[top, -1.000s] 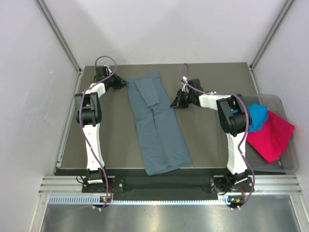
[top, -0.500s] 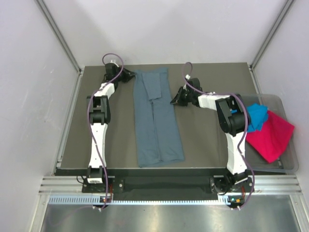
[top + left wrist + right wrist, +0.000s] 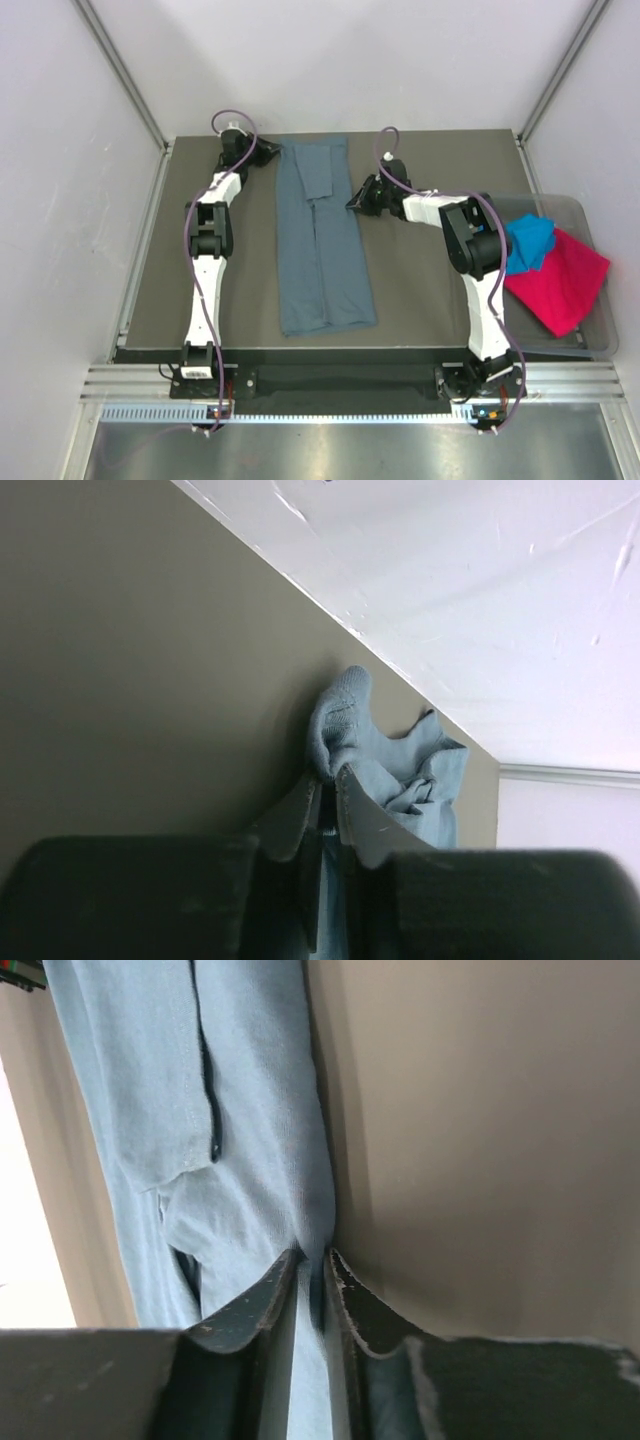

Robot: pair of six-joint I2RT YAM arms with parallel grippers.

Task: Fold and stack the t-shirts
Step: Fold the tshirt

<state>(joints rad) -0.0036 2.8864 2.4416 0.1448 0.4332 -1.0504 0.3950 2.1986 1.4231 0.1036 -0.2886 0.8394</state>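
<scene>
**Left end effector** (image 3: 330,775): the two fingers are pressed almost together, with a bunched fold of the slate-blue t-shirt (image 3: 320,240) pinched between their tips. In the overhead view this end effector sits at the garment's 11 o'clock corner, at the far edge of the table (image 3: 430,290). The left arm reaches out nearly straight from its base towards 12 o'clock.

**Right end effector** (image 3: 313,1257): the fingers stand narrowly apart. A ridge of the same shirt's edge rises into the slit between them, and it appears to be nipped there, though the contact is hard to confirm from this angle. Overhead, this end effector meets the garment's side at about 2 o'clock, and the right forearm lies across the table towards 9 o'clock.

**Slate-blue t-shirt**: it lies flat as a long, narrow strip running from 12 to 6 o'clock down the middle of the table. A folded-in flap lies on its far half.

**Other garments**: the turquoise t-shirt (image 3: 530,240) and the magenta t-shirt (image 3: 565,280) lie crumpled and touching each other in the clear plastic tub (image 3: 598,345). The tub is at the table's 3 o'clock side, well apart from both end effectors.
</scene>
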